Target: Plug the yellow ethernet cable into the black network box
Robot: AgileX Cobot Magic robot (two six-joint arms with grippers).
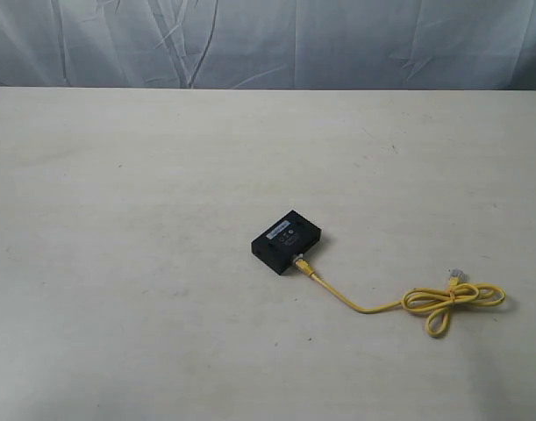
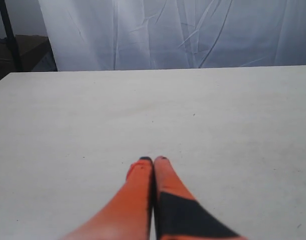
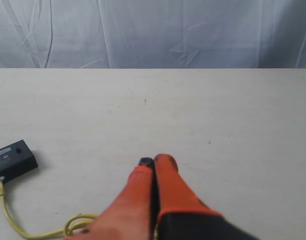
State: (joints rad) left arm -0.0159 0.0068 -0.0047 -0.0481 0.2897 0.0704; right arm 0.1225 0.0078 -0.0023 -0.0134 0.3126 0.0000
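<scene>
One pale label (image 1: 277,232), writing illegible, atop the black network box (image 1: 292,244).

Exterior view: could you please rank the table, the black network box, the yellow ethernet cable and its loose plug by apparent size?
1. table
2. yellow ethernet cable, by its spread; thin, so its lead over the next is unsure
3. black network box
4. loose plug

Softly and evenly lit, fairly bright, with a cool grey cast. Only a faint, short shadow hugging the black box (image 1: 286,239) on the tabletop (image 1: 118,175). Mild grain throughout. Close up, left tool (image 2: 153,159) and right tool (image 3: 155,160) badly out of focus.
</scene>
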